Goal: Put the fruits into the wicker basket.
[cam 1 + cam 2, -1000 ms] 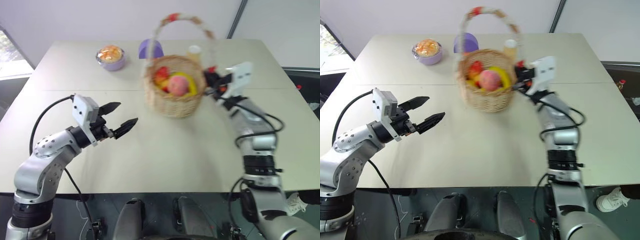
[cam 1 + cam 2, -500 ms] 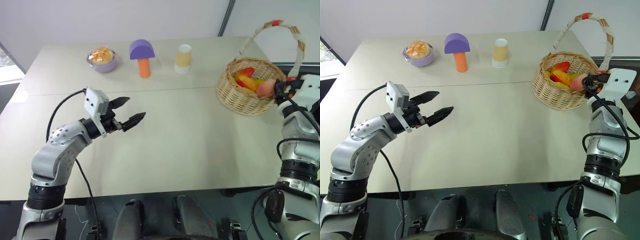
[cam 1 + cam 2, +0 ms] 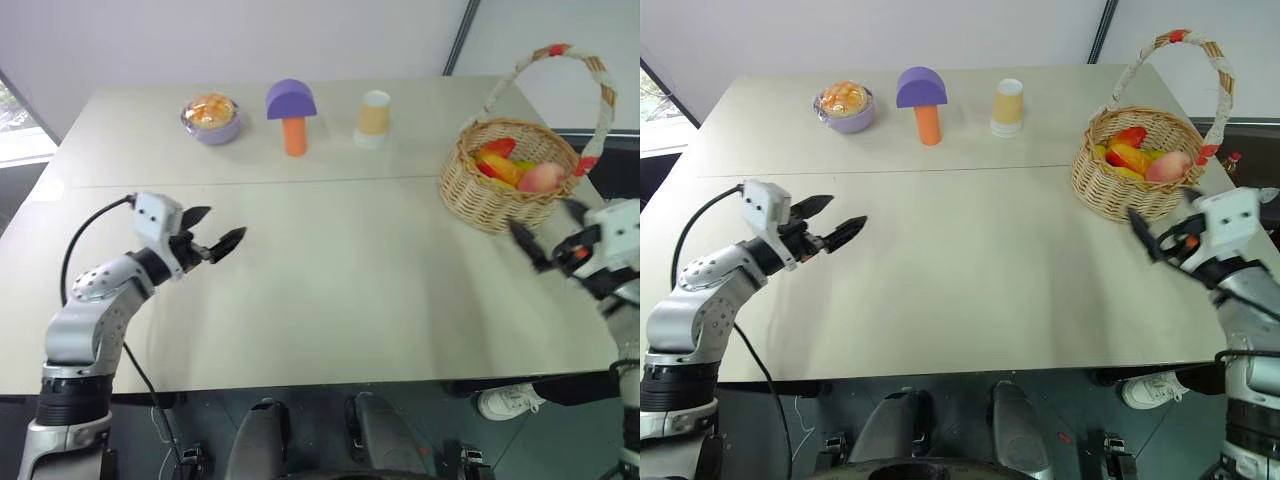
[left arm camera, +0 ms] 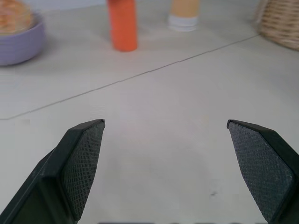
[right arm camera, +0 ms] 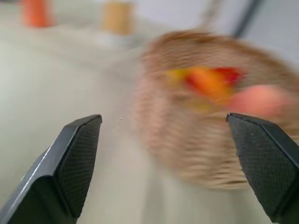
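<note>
The wicker basket (image 3: 505, 203) stands on the table at the far right, its banded handle (image 3: 560, 52) upright. Inside lie the fruits: a pink peach (image 3: 541, 177), an orange-red mango (image 3: 500, 166) and a bit of yellow banana (image 3: 1101, 152). My right gripper (image 3: 541, 222) hovers open just in front of the basket, apart from it, nothing between its fingers; the right wrist view shows the basket (image 5: 187, 140) close ahead. My left gripper (image 3: 224, 223) is open and empty over the table's left side, far from the basket.
Along the back of the table stand a lilac bowl (image 3: 211, 122) with orange contents, a purple-capped mushroom (image 3: 291, 115) and a yellow paper cup (image 3: 374, 118). The basket is close to the table's right edge (image 3: 1230, 320).
My right gripper carried the basket from the table's middle to the right side, let go, opened and drew back. My left gripper moved lower and to the left.
</note>
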Robot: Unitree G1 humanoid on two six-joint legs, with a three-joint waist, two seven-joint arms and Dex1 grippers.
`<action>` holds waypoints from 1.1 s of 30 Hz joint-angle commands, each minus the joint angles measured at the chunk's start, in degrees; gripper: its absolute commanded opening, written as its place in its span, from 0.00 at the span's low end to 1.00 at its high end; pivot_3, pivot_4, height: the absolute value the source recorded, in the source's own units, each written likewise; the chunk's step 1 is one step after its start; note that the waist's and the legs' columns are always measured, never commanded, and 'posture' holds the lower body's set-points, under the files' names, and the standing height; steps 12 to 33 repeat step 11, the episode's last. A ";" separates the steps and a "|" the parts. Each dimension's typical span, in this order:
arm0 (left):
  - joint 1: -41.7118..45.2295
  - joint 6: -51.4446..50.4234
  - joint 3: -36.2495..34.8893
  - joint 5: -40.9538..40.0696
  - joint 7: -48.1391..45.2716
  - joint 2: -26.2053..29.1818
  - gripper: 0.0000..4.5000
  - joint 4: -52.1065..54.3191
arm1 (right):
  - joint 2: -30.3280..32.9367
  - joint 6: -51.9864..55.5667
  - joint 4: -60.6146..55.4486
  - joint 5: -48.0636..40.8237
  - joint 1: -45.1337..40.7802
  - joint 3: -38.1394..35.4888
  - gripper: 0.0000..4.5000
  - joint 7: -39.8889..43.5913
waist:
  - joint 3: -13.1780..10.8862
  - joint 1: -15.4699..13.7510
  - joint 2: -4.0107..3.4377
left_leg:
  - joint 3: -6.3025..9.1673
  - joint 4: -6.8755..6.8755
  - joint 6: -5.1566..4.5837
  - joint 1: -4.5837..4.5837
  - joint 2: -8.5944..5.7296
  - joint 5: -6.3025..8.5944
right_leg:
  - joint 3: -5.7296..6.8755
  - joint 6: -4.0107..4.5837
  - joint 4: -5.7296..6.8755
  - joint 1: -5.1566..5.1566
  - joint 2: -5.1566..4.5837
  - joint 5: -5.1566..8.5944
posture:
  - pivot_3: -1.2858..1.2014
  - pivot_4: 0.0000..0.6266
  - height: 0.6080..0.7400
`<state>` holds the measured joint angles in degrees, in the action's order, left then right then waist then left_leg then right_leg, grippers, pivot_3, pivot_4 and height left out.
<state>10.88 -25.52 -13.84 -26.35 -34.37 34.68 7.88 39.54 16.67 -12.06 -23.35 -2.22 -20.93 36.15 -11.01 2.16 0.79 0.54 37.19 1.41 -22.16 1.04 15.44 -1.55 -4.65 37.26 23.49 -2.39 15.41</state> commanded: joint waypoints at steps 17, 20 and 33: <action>-8.57 3.84 -5.50 -0.13 3.65 -3.70 1.00 3.40 | -7.14 -5.47 8.43 3.90 -11.20 14.12 0.99 4.51 | 0.00 -1.52 0.06 | 0.05 0.05 -0.01 -0.15 -0.10 0.01 | 0.06 -0.02 -0.05 0.01 -0.29 -0.01 | 0.52 0.24 1.00; -8.57 3.84 -5.50 -0.13 3.65 -3.70 1.00 3.40 | -7.14 -5.47 8.43 3.90 -11.20 14.12 0.99 4.51 | 0.00 -1.52 0.06 | 0.05 0.05 -0.01 -0.15 -0.10 0.01 | 0.06 -0.02 -0.05 0.01 -0.29 -0.01 | 0.52 0.24 1.00; -8.57 3.84 -5.50 -0.13 3.65 -3.70 1.00 3.40 | -7.14 -5.47 8.43 3.90 -11.20 14.12 0.99 4.51 | 0.00 -1.52 0.06 | 0.05 0.05 -0.01 -0.15 -0.10 0.01 | 0.06 -0.02 -0.05 0.01 -0.29 -0.01 | 0.52 0.24 1.00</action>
